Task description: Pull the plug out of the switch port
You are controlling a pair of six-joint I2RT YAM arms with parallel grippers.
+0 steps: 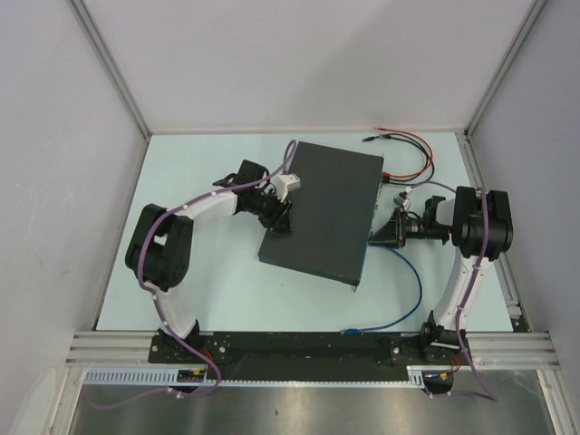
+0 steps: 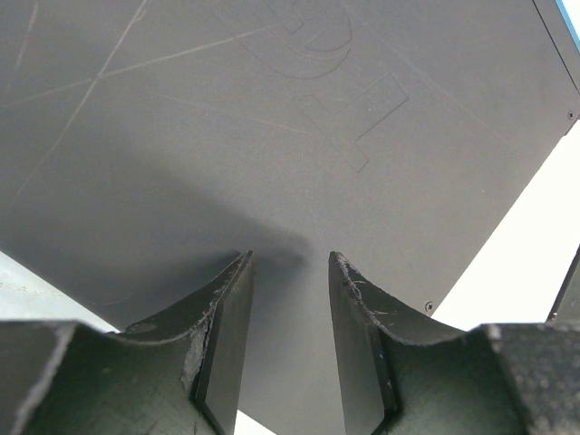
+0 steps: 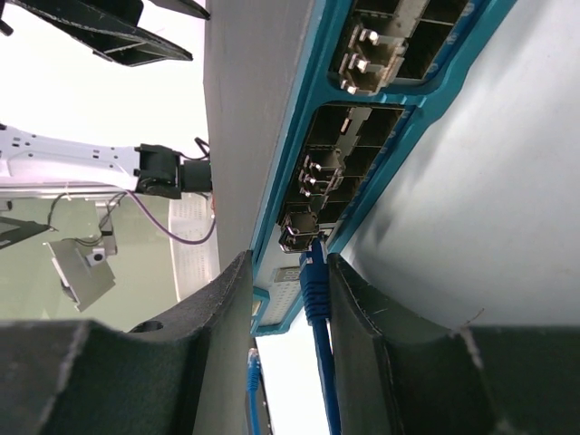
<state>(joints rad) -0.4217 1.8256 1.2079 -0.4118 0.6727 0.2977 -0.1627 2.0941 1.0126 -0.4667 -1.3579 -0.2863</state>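
Top view. Pale green table (image 1: 245,299) inside grey walls (image 1: 299,63). In the middle, lying skewed, the switch (image 1: 322,213), its bluish port edge turned toward the right arm. Just beside that edge, the right gripper (image 1: 381,232); on the opposite side, over the lid, the left gripper (image 1: 276,217). From the port edge down toward the arm bases, a looping blue cable (image 1: 420,290). Past the far corner, red and black leads (image 1: 408,149), apart from the switch.

Left wrist view. Below, only the dark lid of the switch (image 2: 272,118). Apart, with nothing between them, the fingers (image 2: 227,308), tips on or just above the lid; cannot tell which. Probably there to steady the box.

Right wrist view. Straight ahead, the port row (image 3: 358,136), and in a lower port the blue plug (image 3: 314,276). Jaws of the right gripper (image 3: 288,263) apart, straddling the plug, with a gap left at one finger: not yet clamped. Long axis of the plug along the fingers, back toward the wrist; calls for closing, then a straight pull away from the port edge. Clearly the nearer arm.
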